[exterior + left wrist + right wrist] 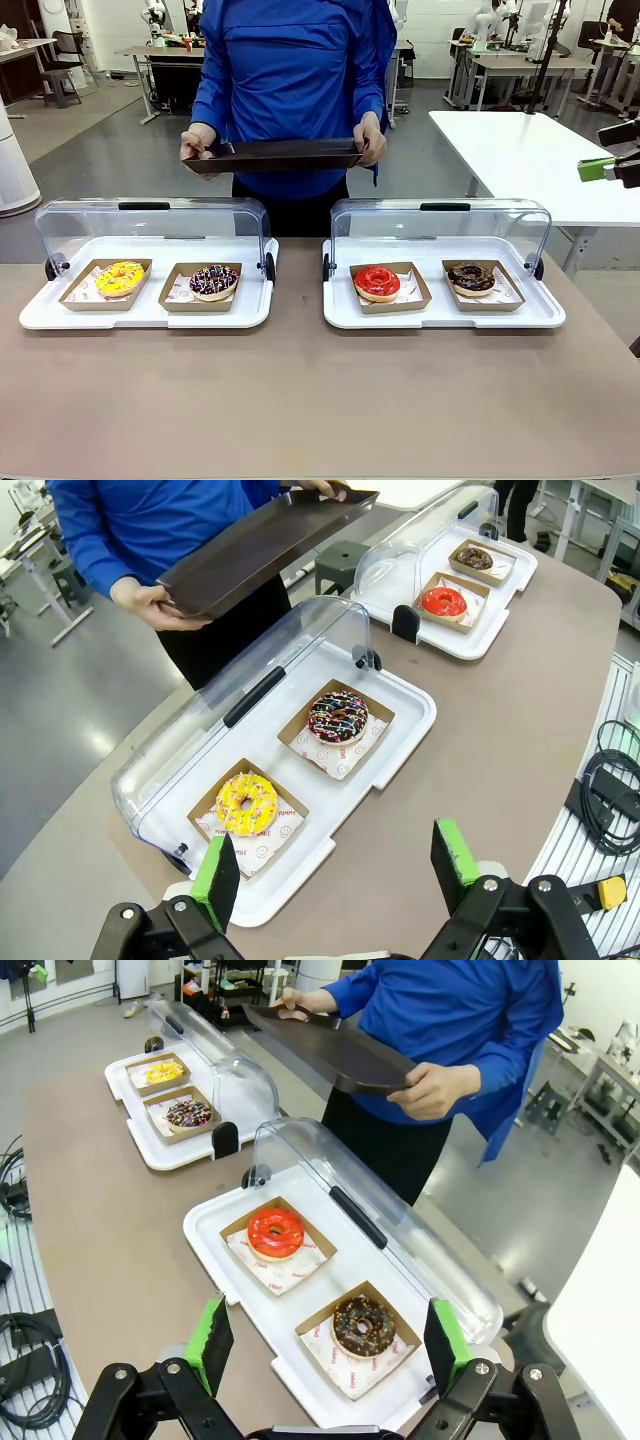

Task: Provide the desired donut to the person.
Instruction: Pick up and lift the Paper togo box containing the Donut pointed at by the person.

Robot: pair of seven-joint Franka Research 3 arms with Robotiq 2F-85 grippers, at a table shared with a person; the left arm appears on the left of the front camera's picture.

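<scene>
Left claw (pixel 335 865) and right claw (pixel 326 1335) wide, empty, raised above worktop (pixel 300 400). Opposite, person (pixel 290 60) gripping dark tray (pixel 275 155) level at both ends, long axis side to side. Donuts (pixel 377 282) lying flat in open display cases (pixel 150 225)

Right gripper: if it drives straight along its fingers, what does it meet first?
Probably the dark chocolate-glazed donut in its brown cardboard tray, on the white plastic display tray with its clear lid raised. The open right gripper frames it; depth is unclear.
</scene>
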